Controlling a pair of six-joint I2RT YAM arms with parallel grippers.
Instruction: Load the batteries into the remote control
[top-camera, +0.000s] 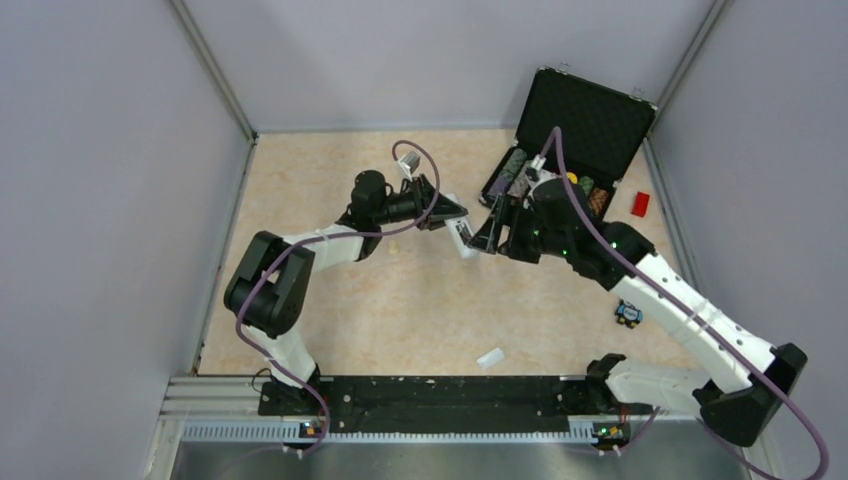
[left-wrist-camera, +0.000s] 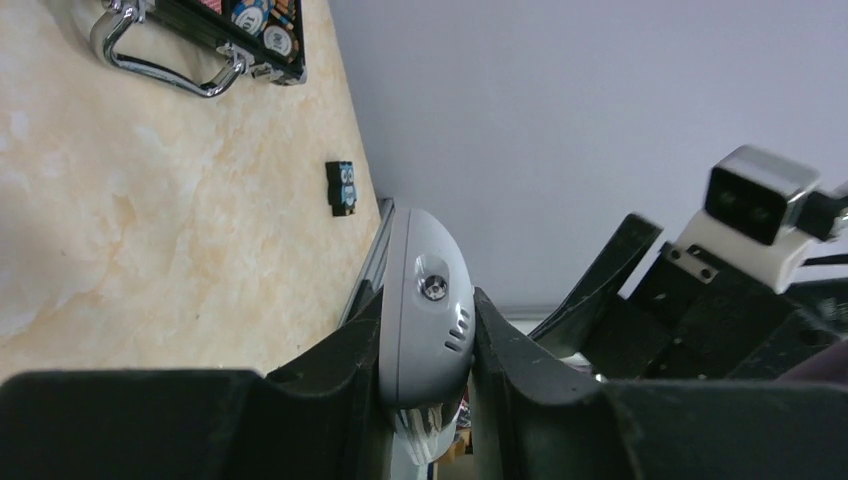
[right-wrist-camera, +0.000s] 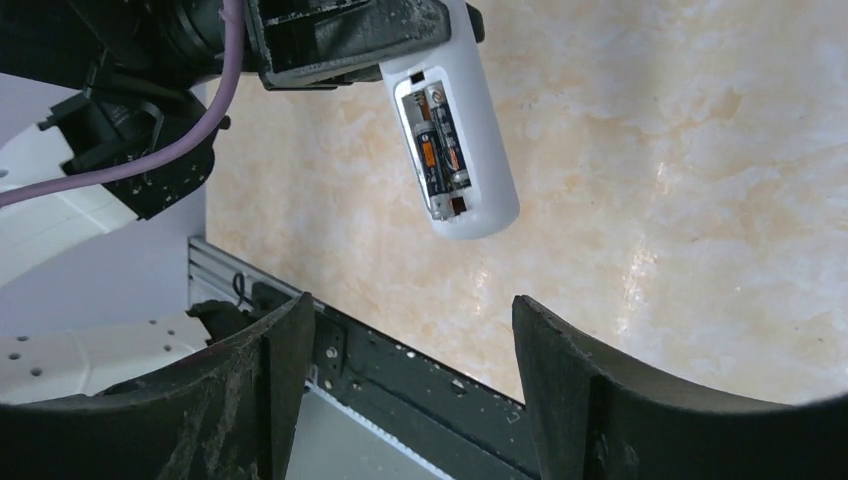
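From above, you see your left claw (top-camera: 450, 214) gripping the remote control (top-camera: 465, 240) in the air over the middle of the counter (top-camera: 400, 300). Your right claw (top-camera: 487, 236) is just beside it on the right. The two arms meet nose to nose. A small loose white cover (top-camera: 490, 358) lies well apart, near the front rail.

From the left wrist, you look along the remote control (left-wrist-camera: 430, 300), and its rounded body is pinched between the two dark fingers (left-wrist-camera: 330, 370). That claw is closed narrow on it. The right arm fills the right side of this view.

From the right wrist, your right claw (right-wrist-camera: 410, 310) stands wide with nothing between its fingers. The remote control (right-wrist-camera: 480, 110) hangs ahead of it, held at its upper end by the left claw (right-wrist-camera: 340, 30). Its long axis runs up and down the picture with a slight slant, and the free end points toward you. The open compartment faces this camera, and both batteries (right-wrist-camera: 440, 145) lie in it side by side along that axis.

Judging from this, the loading looks done or nearly so. The right arm is the nearer one for any pressing down. You would come straight in at the open back, across the long axis. I cannot tell whether both cells sit fully flat.
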